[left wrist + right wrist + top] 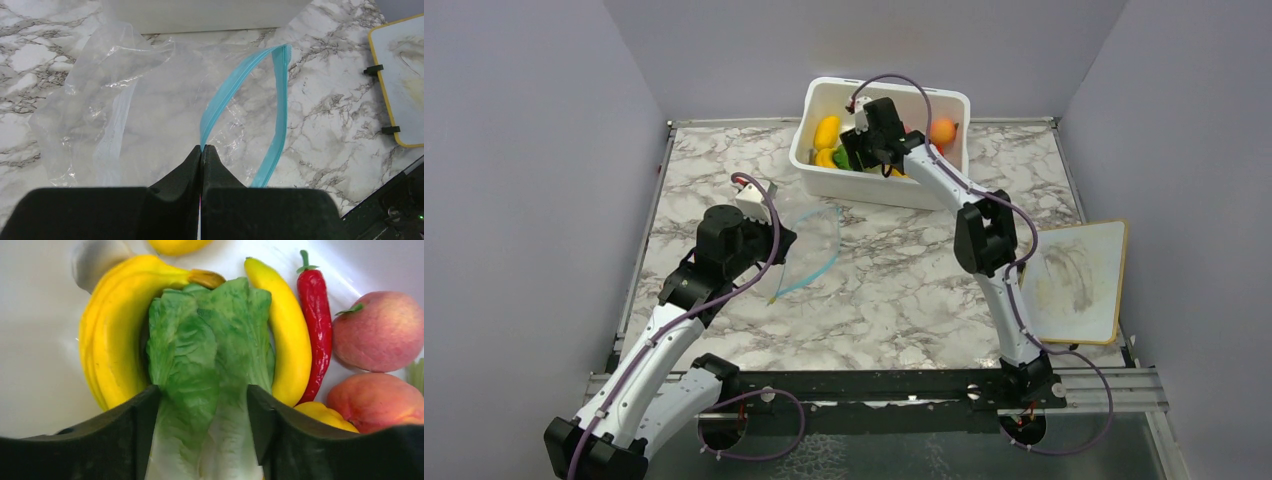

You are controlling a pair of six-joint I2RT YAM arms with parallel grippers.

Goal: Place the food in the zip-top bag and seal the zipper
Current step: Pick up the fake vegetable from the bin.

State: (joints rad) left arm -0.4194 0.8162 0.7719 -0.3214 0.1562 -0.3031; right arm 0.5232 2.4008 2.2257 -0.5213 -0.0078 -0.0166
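The clear zip-top bag point(812, 240) hangs from my left gripper over the marble table, mouth gaping. My left gripper point(774, 247) is shut on one lip of its light-blue zipper point(235, 85), pinched at the fingertips point(202, 148); the other lip curves away to the right. The bag point(125, 100) holds no food. My right gripper point(856, 155) is down in the white tub point(874, 190), its jaws closing on the green lettuce point(210, 340). Around the gripper point(204, 400) lie bananas point(110, 330), a red chili point(315, 330), two peaches point(377, 330) and a yellow fruit point(175, 245).
The tub stands at the back centre, just beyond the bag. A yellow-rimmed white board point(1079, 280) lies at the right edge of the table and also shows in the left wrist view point(405, 75). Grey walls enclose the table on three sides.
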